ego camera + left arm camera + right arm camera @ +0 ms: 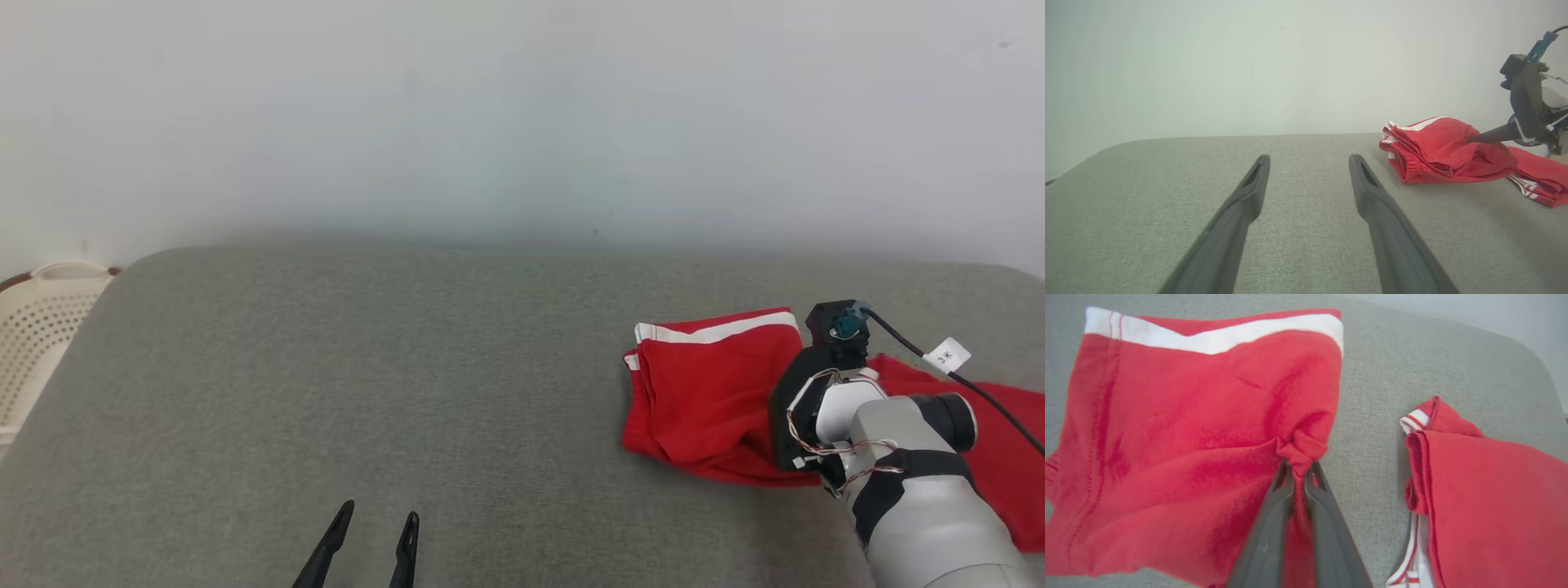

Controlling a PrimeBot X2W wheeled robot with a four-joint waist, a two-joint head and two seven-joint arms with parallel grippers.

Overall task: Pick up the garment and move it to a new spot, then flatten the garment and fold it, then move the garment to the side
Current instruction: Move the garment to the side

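nearest in the head view, the left gripper (381, 513) rises from the bottom edge left of centre, its two dark fingers spread with nothing between them, over bare grey cushion (367, 367). the right arm (906, 482) comes in at the lower right, wrist bent down onto the red garment (702, 400), which lies on the right part of the cushion, well apart from the left gripper. the garment is a folded, roughly square heap; its white band (718, 329) runs along the far edge, left to right, rising slightly toward the right. a second red piece (1004, 457) shows past the arm, crossed by a black cable with a white tag (947, 356). a cream perforated basket (41, 327) stands off the cushion's left end. in the left wrist view, the left gripper's fingers (1245, 204) stand wide apart over the cushion; the garment (1445, 147) sits far right, its gathered elastic edge (1406, 165) turned toward this camera, and the right gripper (1470, 140) presses its tip into the top fold. in the right wrist view, the right gripper (1299, 465) is clamped on a bunched pinch of the garment's (1188, 437) right edge; the white band lies across the top, and the second red piece (1494, 506) lies to the right, grey cushion showing between the two. whether they join, i cannot tell.
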